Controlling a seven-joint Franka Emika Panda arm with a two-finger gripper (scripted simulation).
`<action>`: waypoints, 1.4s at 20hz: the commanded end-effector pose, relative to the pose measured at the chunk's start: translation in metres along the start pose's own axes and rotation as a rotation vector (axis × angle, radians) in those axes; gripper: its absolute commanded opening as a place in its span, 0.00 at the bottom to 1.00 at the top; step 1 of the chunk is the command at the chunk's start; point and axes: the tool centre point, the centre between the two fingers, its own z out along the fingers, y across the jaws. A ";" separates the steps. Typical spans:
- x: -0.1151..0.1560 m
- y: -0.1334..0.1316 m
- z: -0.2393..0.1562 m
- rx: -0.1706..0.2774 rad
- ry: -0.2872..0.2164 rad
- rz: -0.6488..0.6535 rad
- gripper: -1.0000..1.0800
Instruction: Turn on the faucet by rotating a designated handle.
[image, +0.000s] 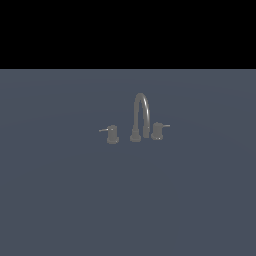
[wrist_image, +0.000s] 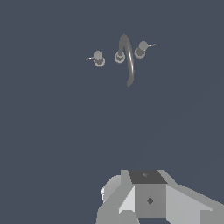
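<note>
The faucet (image: 142, 107) is a small dull-grey set on a flat grey-blue surface, with a tall thin arched spout. The handle (image: 158, 130) is the short knob at the exterior view's right of the spout, and its thin lever points right. The wrist view looks down on the faucet (wrist_image: 127, 57) and the handle (wrist_image: 141, 49) from a distance. Only part of my gripper (wrist_image: 148, 188) shows at that picture's edge, far from the handle and touching nothing. Its fingertips are not distinguishable. The arm is outside the exterior view.
A matching knob (image: 112, 134) stands at the exterior view's left of the spout, lever pointing left, and it also shows in the wrist view (wrist_image: 99, 58). The grey-blue surface (image: 60, 200) spreads flat all around the set. Above it the exterior view is black.
</note>
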 end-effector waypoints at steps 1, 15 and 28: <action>0.013 0.001 0.002 0.000 0.000 0.037 0.00; 0.125 0.018 0.040 -0.001 0.005 0.344 0.00; 0.225 0.045 0.113 0.000 0.010 0.645 0.00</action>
